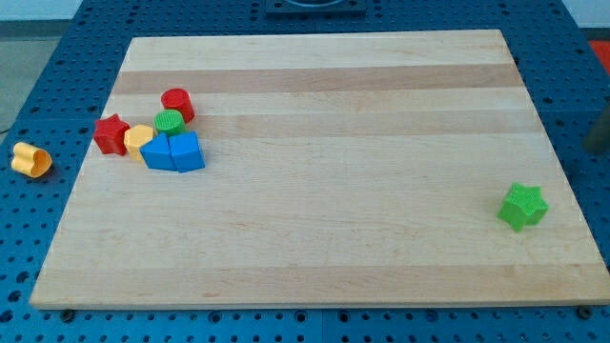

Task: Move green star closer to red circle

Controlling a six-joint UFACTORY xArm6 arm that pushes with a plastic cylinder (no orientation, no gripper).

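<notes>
The green star [522, 206] lies alone near the right edge of the wooden board [324, 114], toward the view's bottom. The red circle [177, 103] sits far away at the view's upper left, at the top of a cluster of blocks. My tip shows partly at the view's right edge, off the board, to the right of and behind the green star.
Below the red circle are a green circle [169, 122], a red star [111, 133], a yellow block [138, 140] and two blue blocks [158, 152] [186, 151], packed together. A yellow block [30, 159] lies off the board on the blue pegboard at the left.
</notes>
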